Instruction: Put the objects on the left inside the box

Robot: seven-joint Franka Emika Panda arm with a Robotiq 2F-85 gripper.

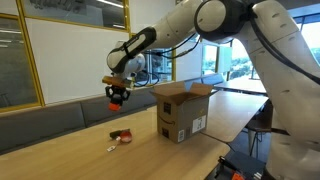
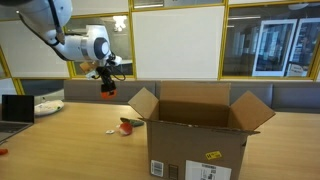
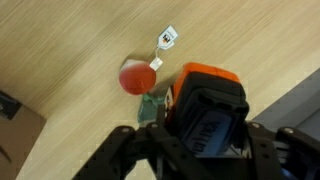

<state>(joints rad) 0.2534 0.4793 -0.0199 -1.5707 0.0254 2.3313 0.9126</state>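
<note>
Presently one claw [image 1: 117, 95] hangs above the table [image 1: 150, 156], well clear of the surface, with its jaws closed on one orange-and-black piece [image 3: 205, 100]. One cardboard box [image 1: 183, 112] stands upright near the table's edge, its flaps raised and its top open. Three small items lie on the table beside the box: one red rounded piece [image 3: 135, 77], one green scrap [image 3: 150, 108] just beside it, and one white tag [image 3: 166, 38] a little apart.
</note>
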